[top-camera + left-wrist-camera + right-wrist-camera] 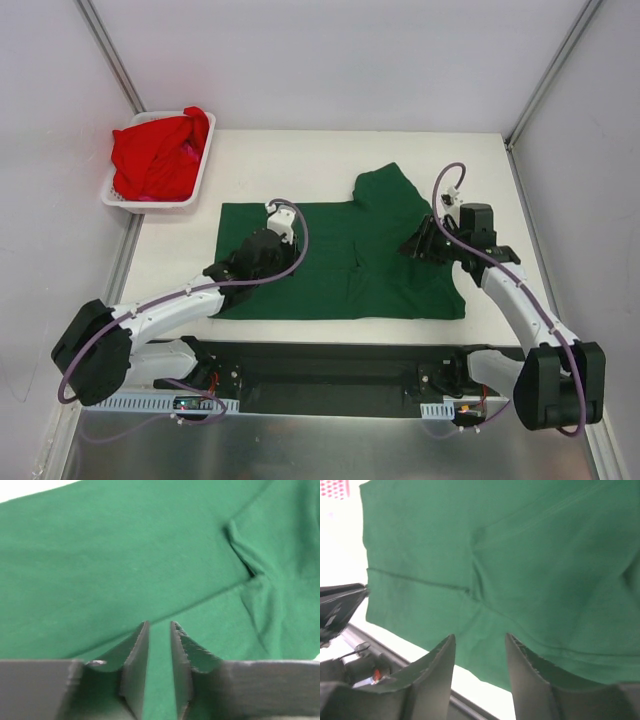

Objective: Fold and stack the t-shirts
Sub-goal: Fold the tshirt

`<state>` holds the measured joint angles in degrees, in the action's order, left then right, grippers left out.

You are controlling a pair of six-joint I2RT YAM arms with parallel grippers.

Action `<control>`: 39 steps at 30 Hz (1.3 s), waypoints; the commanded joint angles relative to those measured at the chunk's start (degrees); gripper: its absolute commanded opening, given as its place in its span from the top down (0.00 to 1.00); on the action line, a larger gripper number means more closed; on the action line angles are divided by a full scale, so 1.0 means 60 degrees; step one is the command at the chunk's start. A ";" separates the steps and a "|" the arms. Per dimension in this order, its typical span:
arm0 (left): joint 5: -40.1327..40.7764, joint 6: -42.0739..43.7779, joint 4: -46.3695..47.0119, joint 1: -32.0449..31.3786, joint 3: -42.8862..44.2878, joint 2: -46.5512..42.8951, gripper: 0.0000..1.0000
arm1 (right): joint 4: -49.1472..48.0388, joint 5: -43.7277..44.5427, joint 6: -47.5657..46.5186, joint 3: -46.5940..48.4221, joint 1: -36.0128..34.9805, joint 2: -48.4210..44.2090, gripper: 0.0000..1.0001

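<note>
The green shirt (340, 260) lay spread flat on the white worktop (300, 160), its long side running left to right. One sleeve (385, 190) stuck out from its far edge. A fold line ran from far to near across its right half, with creases gathered there.

The left fingers (137, 665) hung over the shirt's left half, pointing down at the cloth. They stood a narrow gap apart. Flat green cloth showed through that gap, and nothing was pinched between them.

The right fingers (437, 675) hung over the shirt's right part, close to its right edge. They were spread wider than the left pair and gripped nothing. In the right wrist view they sat above the shirt, with a seam (415, 580) and a soft crease in the cloth beyond them.

Beyond the shirt's far left corner, close to it, stood the white basket (150, 205) at the edge of the worktop. The red shirts (155, 155) lay bunched in it, heaped above its rim. I could not tell how many there were.
</note>
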<state>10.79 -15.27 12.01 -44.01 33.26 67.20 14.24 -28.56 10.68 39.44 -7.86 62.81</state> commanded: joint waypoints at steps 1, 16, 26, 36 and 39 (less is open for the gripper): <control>0.0691 0.0507 -0.0682 0.0362 0.0624 -0.0345 0.68 | 0.0454 0.1154 -0.0695 0.0999 0.0006 0.0808 0.51; 0.0971 0.0933 0.0356 0.0450 0.1737 0.2450 1.00 | -0.0718 0.1346 -0.0226 0.3443 -0.0784 0.4706 0.99; 0.0605 0.1050 0.0752 0.0450 0.2469 0.4605 1.00 | -0.0208 0.1887 -0.0592 0.4529 -0.1576 0.6494 0.99; -0.0098 0.0977 0.0679 0.0450 0.2690 0.5118 1.00 | 0.1303 0.4406 -0.1252 0.5116 -0.2425 0.6993 0.99; -0.0448 0.0933 0.0416 0.0450 0.2792 0.5192 1.00 | 0.1537 0.4583 -0.1325 0.5116 -0.2484 0.7066 0.99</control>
<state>11.70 -9.76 14.57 -41.54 47.57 97.56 19.25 -6.28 4.60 68.05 -22.41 104.60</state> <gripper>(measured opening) 0.003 0.014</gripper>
